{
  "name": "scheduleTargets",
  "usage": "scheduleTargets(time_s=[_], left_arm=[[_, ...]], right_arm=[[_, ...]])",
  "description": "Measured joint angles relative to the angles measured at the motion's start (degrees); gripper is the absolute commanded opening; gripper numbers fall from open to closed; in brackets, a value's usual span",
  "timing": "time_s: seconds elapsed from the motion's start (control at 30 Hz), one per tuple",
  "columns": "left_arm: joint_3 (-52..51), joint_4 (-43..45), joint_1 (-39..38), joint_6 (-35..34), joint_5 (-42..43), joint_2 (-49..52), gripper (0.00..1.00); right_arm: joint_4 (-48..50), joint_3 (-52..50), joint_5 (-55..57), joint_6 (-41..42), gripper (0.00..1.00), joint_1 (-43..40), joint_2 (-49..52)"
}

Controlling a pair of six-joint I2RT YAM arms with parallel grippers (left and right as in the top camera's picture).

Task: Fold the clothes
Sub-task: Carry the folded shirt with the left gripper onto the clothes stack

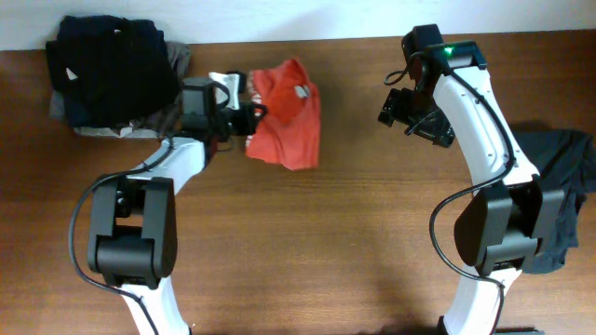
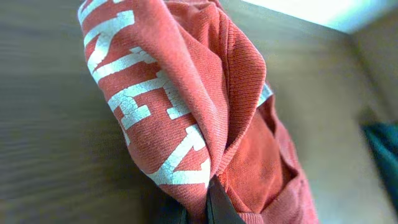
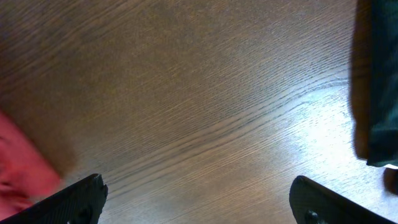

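Note:
A folded red shirt [image 1: 287,116] with cracked white lettering is held up over the wooden table at the back centre. My left gripper [image 1: 244,119] is shut on its left edge; in the left wrist view the red shirt [image 2: 186,112] is pinched between the dark fingers [image 2: 208,211]. My right gripper [image 1: 410,116] is open and empty above bare table to the right of the shirt; in the right wrist view its fingers [image 3: 199,202] are spread wide, with a corner of the red shirt [image 3: 22,168] at the left.
A stack of folded dark clothes [image 1: 116,74] sits at the back left. A dark crumpled garment [image 1: 559,195] lies at the right edge, also seen in the right wrist view [image 3: 376,81]. Bare wood [image 1: 317,242] fills the middle and front.

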Motion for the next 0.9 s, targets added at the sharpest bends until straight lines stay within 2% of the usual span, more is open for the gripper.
scheduleTargets(time_s=[0.27, 0.9], left_arm=[[1.29, 0.70, 5.42, 4.66, -11.58, 0.00, 0.00], [16.28, 2.62, 11.04, 20.04, -23.08, 0.00, 0.01]], right_arm=[[0.00, 0.00, -0.02, 0.04, 0.98, 0.00, 0.00], [0.00, 0.00, 0.00, 0.00, 0.98, 0.00, 0.00]])
